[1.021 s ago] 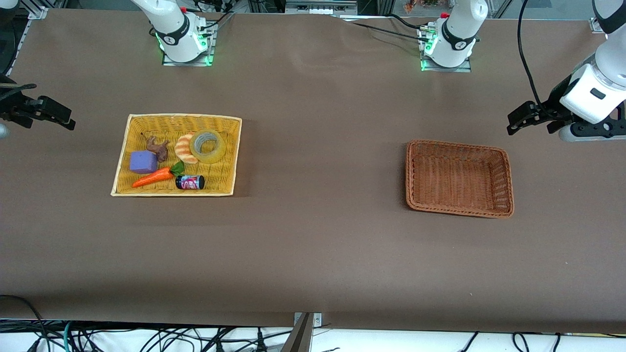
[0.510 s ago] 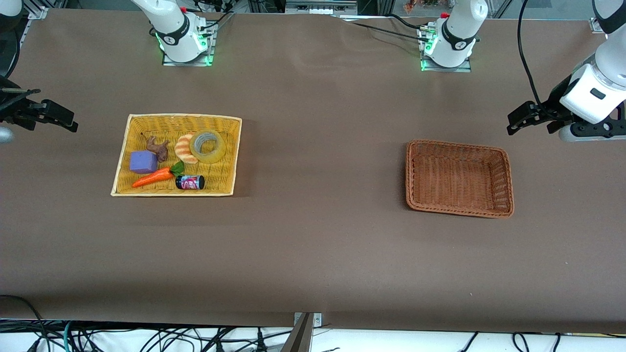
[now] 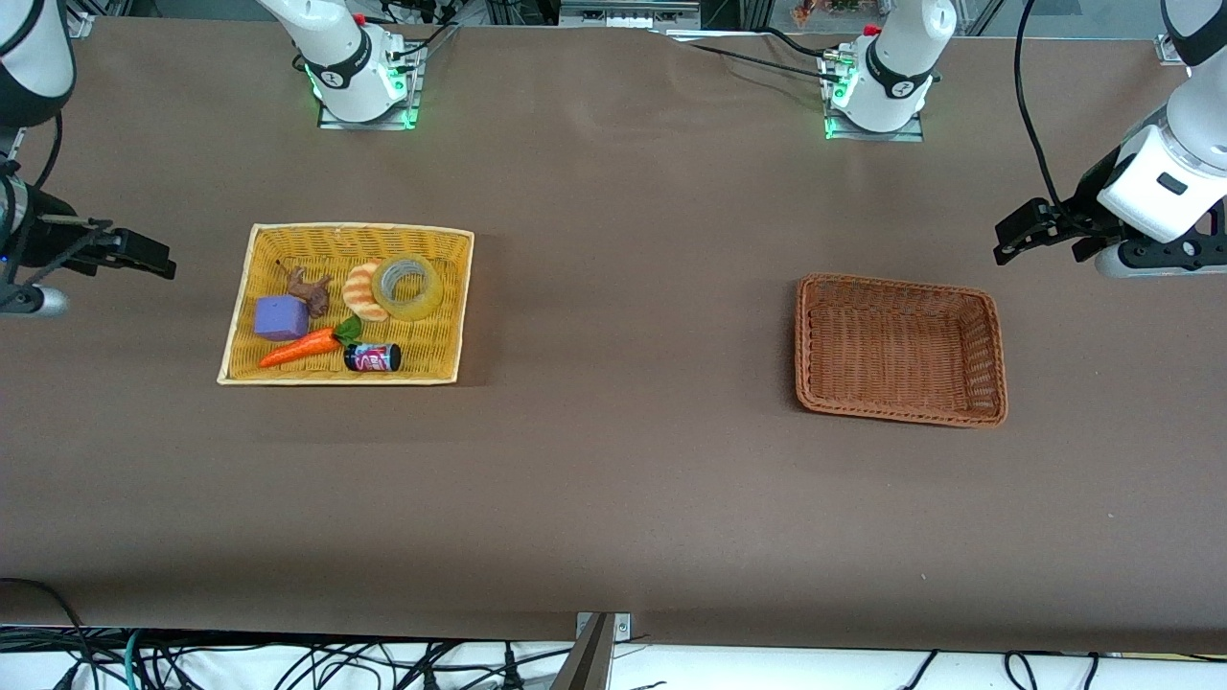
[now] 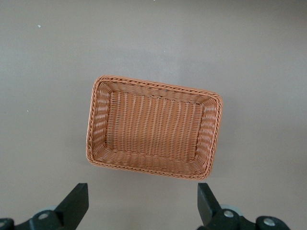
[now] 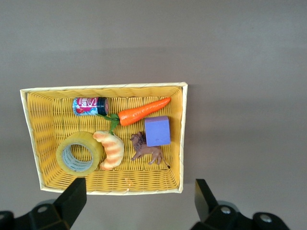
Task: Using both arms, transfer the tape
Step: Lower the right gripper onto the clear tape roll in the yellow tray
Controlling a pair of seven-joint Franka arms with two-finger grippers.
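The tape (image 3: 408, 286), a yellowish ring with a grey core, lies flat in the yellow basket (image 3: 355, 230), touching the striped croissant toy (image 3: 362, 290). It also shows in the right wrist view (image 5: 78, 155). My right gripper (image 3: 158, 261) is open and empty, in the air over bare table beside the yellow basket, toward the right arm's end of the table; in its own view (image 5: 139, 201) its jaws stand wide apart just outside the basket rim (image 5: 105, 87). My left gripper (image 3: 1016, 235) is open and empty over bare table beside the brown basket (image 3: 901, 347), and its view (image 4: 143, 203) shows that basket's rim (image 4: 158, 86).
The yellow basket also holds a carrot (image 3: 299, 350), a purple block (image 3: 281, 317), a small can (image 3: 373, 357) and a brown lion toy (image 3: 309, 289). The brown basket is empty. Bare brown table lies between the two baskets.
My right gripper has moved toward the yellow basket and lower in the front view. The left arm has not moved. The tape and the other objects lie as before.
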